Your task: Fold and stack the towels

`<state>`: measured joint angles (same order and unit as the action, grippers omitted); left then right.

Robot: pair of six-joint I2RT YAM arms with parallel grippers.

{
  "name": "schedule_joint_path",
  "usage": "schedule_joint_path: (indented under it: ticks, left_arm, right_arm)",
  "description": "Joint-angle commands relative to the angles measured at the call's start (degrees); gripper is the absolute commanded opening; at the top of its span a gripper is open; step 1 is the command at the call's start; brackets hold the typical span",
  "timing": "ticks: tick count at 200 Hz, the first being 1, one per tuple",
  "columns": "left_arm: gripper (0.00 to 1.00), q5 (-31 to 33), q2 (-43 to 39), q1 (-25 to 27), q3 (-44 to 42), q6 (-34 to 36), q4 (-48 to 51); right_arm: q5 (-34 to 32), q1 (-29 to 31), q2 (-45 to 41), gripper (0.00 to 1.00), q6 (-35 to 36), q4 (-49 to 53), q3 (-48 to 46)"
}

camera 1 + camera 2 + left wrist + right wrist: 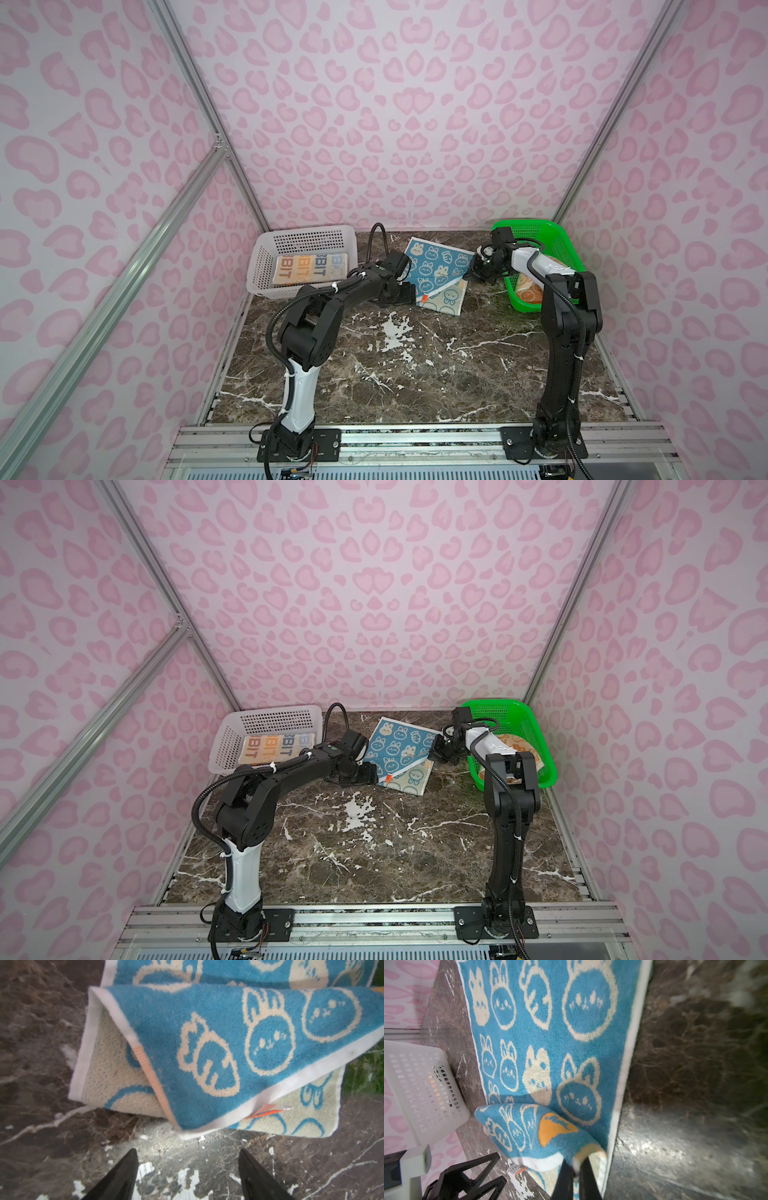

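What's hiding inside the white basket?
A folded cream towel with orange and blue letters lies in the white basket. Anything under it is covered, so I cannot tell.

**Much Lies Out of Sight**

In both top views the right arm point(569, 307) covers most of the orange towel point(528, 293) in the green basket point(536, 235). The cream towel point(299, 268) in the white basket point(305, 243) shows only parts of its letters. The left pincer point(187, 1150) is cut off by its wrist view's edge; the right pincer point(576, 1165) likewise. Both wrist views crop the teal towel point(207, 1043). Its orange tag point(268, 1112) is too small to read. The table point(695, 1053) in the right wrist view is blurred.
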<state>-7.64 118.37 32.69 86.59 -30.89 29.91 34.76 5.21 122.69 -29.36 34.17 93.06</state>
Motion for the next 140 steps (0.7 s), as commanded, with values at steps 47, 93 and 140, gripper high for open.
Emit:
schedule_joint_path:
  ticks: [47,93,140]
  left_arm:
    - [0.52,1.54,4.43,0.49,3.41,2.11,2.31]
    - [0.41,3.33,6.56,0.88,4.02,2.43,3.51]
    - [0.26,4.59,7.79,2.57,4.66,4.07,5.48]
  right_arm:
    - [0.75,0.03,-0.78,0.0,0.54,-0.67,-1.16]
    - [1.0,0.14,-1.49,0.0,0.4,-1.44,-2.16]
    - [0.92,0.24,-1.84,0.0,0.3,-1.78,-2.97]
